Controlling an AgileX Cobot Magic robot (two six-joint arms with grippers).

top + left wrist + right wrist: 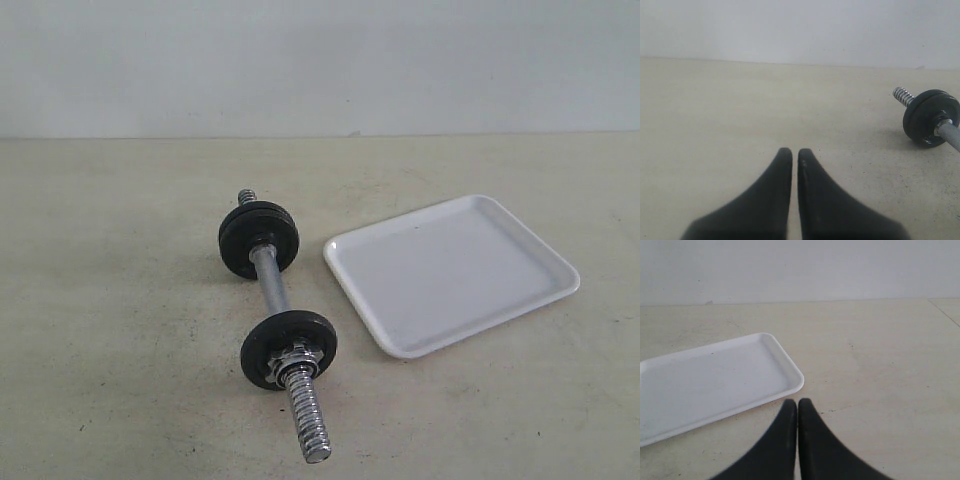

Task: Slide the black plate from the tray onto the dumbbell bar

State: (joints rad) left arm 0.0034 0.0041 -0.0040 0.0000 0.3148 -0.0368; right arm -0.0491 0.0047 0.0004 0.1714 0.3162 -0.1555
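Looking at the tray [455, 268], we see it bare: no disc on it in the exterior or right wrist view. All the black discs in view are threaded on the dumbbell bar [272, 285], which lies on the table [120, 300] just beside the tray, w/o touching it. One black plate [300, 326] stands upright near the bar's close end, w/ a chrome nut [290, 358] against its outer face. At the far end sits what looks like a pair of plates [240, 240] pressed together; we can't tell which disc came off the tray. By our reading the job is done, or v. nearly.

Left gripper [795, 152] has its fingers together on nothing, over bare table w/ the bar's far end off to one side. Right gripper [798, 402] likewise: fingers together, nothing between them, just beside the tray's corner.

Handling, as we judge it: a plate looks like dense metal, so heavy for its size, rigid, not fragile, prob. slick on the painted faces. Best hold is across the thickness at the raised rim, keeping the centre hole free. The bar is round and could roll, so any nudge should run along its axis.
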